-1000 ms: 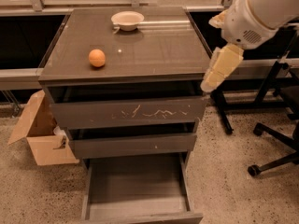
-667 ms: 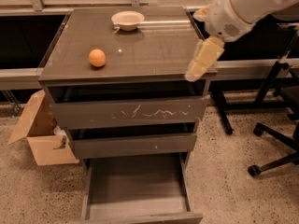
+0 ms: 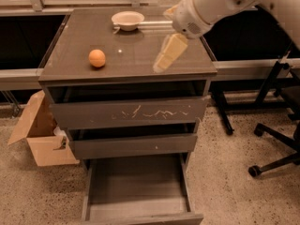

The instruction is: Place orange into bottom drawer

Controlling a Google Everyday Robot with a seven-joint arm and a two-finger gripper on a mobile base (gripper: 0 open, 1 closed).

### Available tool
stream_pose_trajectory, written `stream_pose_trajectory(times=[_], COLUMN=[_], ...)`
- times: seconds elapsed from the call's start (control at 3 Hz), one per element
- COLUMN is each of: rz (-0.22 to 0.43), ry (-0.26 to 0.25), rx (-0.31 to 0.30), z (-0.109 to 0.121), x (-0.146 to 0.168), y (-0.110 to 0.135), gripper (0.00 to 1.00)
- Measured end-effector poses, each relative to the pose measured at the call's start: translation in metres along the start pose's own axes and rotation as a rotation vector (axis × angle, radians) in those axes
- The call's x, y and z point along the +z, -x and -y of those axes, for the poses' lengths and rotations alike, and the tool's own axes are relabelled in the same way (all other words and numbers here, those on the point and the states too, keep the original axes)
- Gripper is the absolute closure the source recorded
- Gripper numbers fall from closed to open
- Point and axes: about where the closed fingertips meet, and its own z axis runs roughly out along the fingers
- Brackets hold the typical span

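Note:
The orange (image 3: 97, 58) sits on the left part of the grey-brown cabinet top (image 3: 136, 46), by itself. The bottom drawer (image 3: 136, 187) is pulled out, and its plain grey floor is bare. My gripper (image 3: 162, 63) hangs from the white arm coming in from the upper right. It is above the right half of the cabinet top, pointing down and left, well to the right of the orange and apart from it. It holds nothing that I can see.
A shallow white bowl (image 3: 128, 20) stands at the back of the cabinet top. The scratched top drawer front (image 3: 129, 112) and the middle drawer front (image 3: 133, 145) are partly open. An open cardboard box (image 3: 40, 132) stands on the floor at left. Office chair legs (image 3: 276, 139) are at right.
My gripper has swung left from beside the cabinet's right edge to over the cabinet top, closer to the orange. The orange, bowl and drawers have not moved.

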Motion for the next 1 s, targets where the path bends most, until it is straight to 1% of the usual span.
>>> stream_pose_trajectory(times=[0.33, 0.67, 1.0], rz=[0.062, 0.062, 0.120], ry=[0.039, 0.039, 0.067], rx=[0.015, 0.015, 0.009], z=[0.001, 0.001, 0.011], x=[0.040, 0.040, 0.064], y=[0.024, 0.024, 0.028], gripper=[0.00, 0.00, 0.00])
